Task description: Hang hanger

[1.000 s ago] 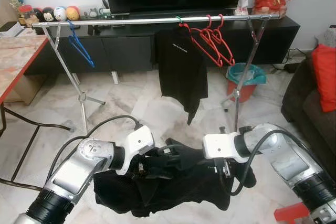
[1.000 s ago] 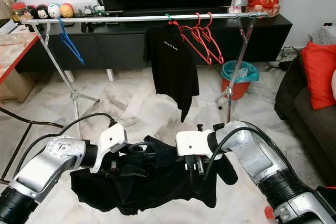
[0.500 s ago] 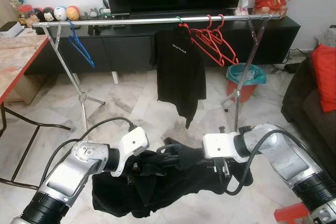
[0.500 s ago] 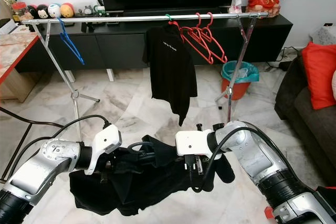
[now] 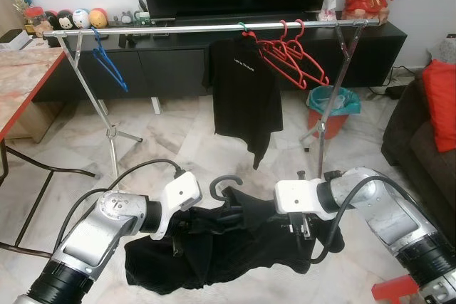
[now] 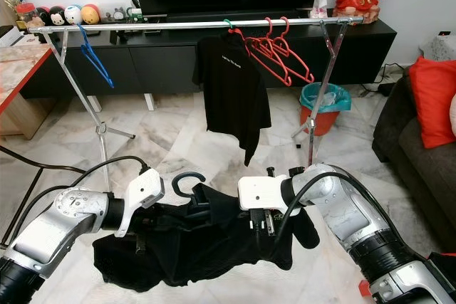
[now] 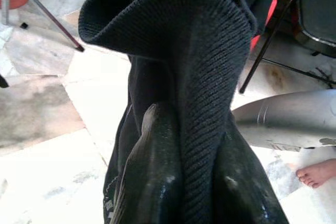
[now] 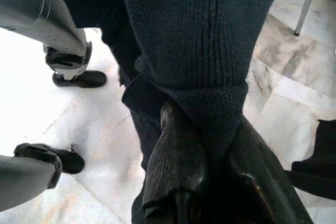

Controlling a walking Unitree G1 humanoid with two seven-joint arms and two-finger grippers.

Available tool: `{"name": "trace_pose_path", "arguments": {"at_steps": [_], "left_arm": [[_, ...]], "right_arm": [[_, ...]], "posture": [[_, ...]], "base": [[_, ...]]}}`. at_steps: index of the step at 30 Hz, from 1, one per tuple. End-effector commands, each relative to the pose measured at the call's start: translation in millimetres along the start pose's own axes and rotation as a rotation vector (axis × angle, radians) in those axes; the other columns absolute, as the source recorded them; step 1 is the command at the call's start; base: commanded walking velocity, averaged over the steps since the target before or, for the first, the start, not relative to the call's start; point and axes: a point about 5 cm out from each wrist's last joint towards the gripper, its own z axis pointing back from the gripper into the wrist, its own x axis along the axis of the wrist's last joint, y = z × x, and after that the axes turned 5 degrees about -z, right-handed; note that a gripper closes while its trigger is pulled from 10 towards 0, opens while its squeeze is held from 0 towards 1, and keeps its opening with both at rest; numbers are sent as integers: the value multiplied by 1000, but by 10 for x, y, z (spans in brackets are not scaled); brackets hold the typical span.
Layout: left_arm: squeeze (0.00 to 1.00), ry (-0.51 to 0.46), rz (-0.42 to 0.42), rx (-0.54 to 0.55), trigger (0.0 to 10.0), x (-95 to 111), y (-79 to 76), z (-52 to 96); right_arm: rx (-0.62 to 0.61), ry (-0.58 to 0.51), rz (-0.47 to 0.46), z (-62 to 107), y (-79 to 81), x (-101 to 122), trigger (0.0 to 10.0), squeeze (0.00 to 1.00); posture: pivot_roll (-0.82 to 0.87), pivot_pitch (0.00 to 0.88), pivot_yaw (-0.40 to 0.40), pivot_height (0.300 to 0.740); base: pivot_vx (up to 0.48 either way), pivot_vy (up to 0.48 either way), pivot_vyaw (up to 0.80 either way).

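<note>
left end effector point(image 7: 181, 192): both black fingers pinching a fold of the dark knit garment point(image 5: 235, 247), cloth squeezed tight between them. It sits low and well in front of the rail point(image 5: 206, 28).

right end effector point(image 8: 210, 182): same deal, fingers clamped on a knit edge of that garment, on the robot's right of the hook.

hanger point(image 5: 222, 184): its dark curved hook pokes up out of the cloth between the two wrists, well below the rail and not hung yet. The rest of it is buried in fabric, so I can't tell how well it's seated.

garment: sags in a heap between the arms, bottom edge well above the marble floor point(image 5: 178, 140).

rail: silver bar across the room with a black shirt point(image 5: 246, 97) hanging mid-rail, red hangers point(image 5: 296, 58) just to its right and a blue hanger point(image 5: 107, 62) near the left end.

risk: both grips are on cloth, not on the hanger, so my guess is the hook could tilt or slide out on the way up. The drooping cloth could also snag or drag.

risk 2: the free stretch of rail sits between the blue hanger and the black shirt; aim too far right and it bumps the shirt.

wrist views vs head views: the wrist views show the actual pinch and the knit texture. The head views give the hook, the rail and the gap between them.
</note>
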Motion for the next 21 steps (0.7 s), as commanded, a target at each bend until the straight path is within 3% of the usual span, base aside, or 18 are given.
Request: {"name": "trace_pose_path", "arguments": {"at_steps": [1, 3, 4, 7, 8, 9, 10, 15, 16, 17, 18, 21], "left_arm": [[0, -37, -7, 6, 0, 68, 5, 48], [0, -43, -4, 3, 0, 71, 1, 50], [0, -45, -2, 3, 0, 73, 0, 52], [0, -53, 2, 1, 0, 81, -7, 59], [0, -55, 4, 0, 0, 82, -8, 59], [0, -55, 5, 0, 0, 83, -8, 59], [0, -57, 6, 0, 0, 85, -8, 58], [0, -61, 6, -1, 0, 92, -11, 59], [0, -61, 6, 0, 0, 92, -12, 59], [0, -61, 6, 0, 0, 92, -13, 60], [0, -60, 6, 0, 0, 91, -14, 61], [0, -58, 6, 1, 0, 90, -16, 61]], "right_arm": [[-30, -47, 4, 39, -66, 69, 4471, 0], [-30, -47, 3, 40, -64, 66, 4745, 0], [-30, -48, 2, 38, -64, 64, 6941, 0], [-30, -49, 0, 34, -62, 58, 7569, 0], [-30, -48, -1, 32, -63, 54, 9333, 0], [-30, -48, -1, 31, -64, 52, 9333, 0], [-31, -48, -2, 25, -67, 48, 10000, 0], [-38, -51, -8, 10, -71, 47, 10000, 0], [-41, -57, -15, 5, -72, 47, 10000, 122], [-42, -59, -17, 4, -72, 48, 10000, 122], [-46, -65, -23, 6, -80, 53, 10000, 1000], [-35, -63, -21, 10, -75, 50, 10000, 1000]], "posture": [[90, 0, 28, 740], [92, 0, 26, 740], [92, 0, 26, 740], [92, 0, 25, 740], [93, 0, 24, 740], [93, 0, 24, 740], [93, 0, 24, 740], [93, 0, 24, 740], [92, 0, 24, 740], [92, 0, 24, 740], [92, 0, 24, 740], [90, 0, 24, 740]], "base": [[0, 0, 0], [0, 0, 0], [0, 0, 0], [0, 0, 0], [0, 0, 0], [0, 0, 0], [0, 0, 0], [0, 0, 0], [0, 0, 0], [0, 0, 0], [0, 0, 0], [0, 0, 0]]}}
